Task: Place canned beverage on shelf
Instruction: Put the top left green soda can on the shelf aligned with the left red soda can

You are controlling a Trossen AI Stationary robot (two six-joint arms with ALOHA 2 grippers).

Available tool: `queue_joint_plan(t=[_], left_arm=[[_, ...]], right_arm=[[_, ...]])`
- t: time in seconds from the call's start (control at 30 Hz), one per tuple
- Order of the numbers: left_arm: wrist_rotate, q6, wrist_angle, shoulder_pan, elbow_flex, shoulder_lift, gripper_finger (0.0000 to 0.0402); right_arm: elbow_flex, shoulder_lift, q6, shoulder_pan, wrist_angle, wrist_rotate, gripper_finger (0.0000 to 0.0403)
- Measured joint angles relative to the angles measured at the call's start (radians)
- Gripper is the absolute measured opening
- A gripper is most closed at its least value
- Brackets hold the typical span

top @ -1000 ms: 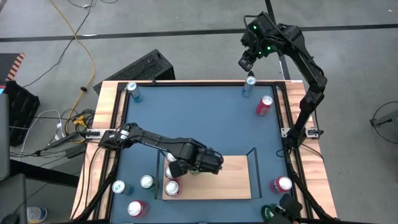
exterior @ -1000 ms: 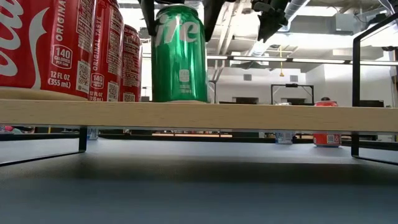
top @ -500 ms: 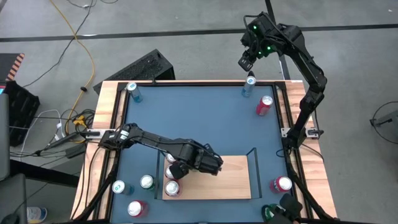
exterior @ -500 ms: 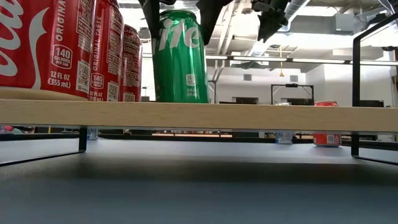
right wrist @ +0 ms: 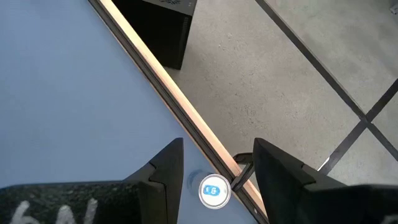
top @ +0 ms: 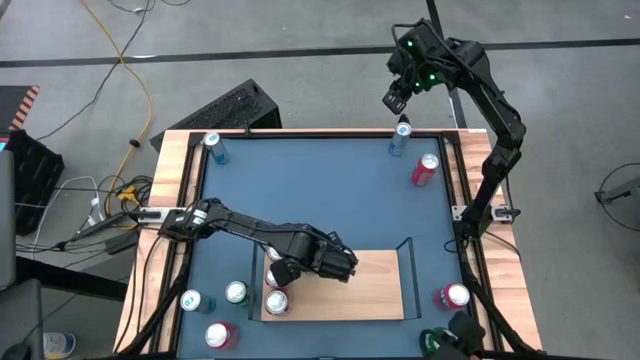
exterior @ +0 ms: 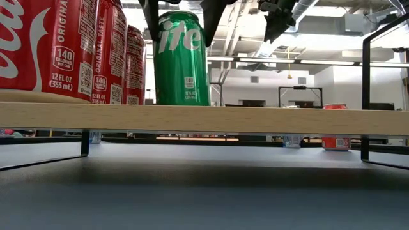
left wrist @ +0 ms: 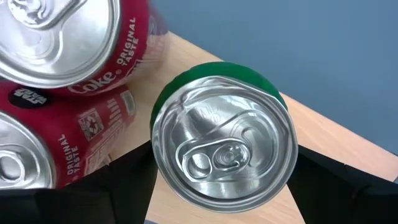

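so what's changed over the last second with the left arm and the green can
The left tool slid the green can a little along the shelf toward the red cans, its fingers straddling the can's top throughout. The right tool stayed raised above the table's far edge.

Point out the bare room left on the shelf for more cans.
The shelf is bare from the green can, under the left gripper, across to its far rail. The other end is crowded with red cans.
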Motion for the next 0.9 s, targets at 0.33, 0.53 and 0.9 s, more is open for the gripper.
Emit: queue_joint_plan(t=[0.33,0.53,0.9], left_arm=[[0.024,0.000,-0.010,0.001,-0.029,0.000,0.0302],[0.040,0.014,0.048,0.000,-0.066,-0.007,0.0302],[0.039,0.016,0.034,0.000,-0.067,-0.003,0.0302]], right_arm=[[0.000,0.000,0.000,0.013,-0.003,0.000,0.0175],[0.000,0.000,0.011,0.020,-0.041,-0.101,0.0175],[0.000,-0.005,-0.006,0.071,-0.068,-0.217,0.0175]])
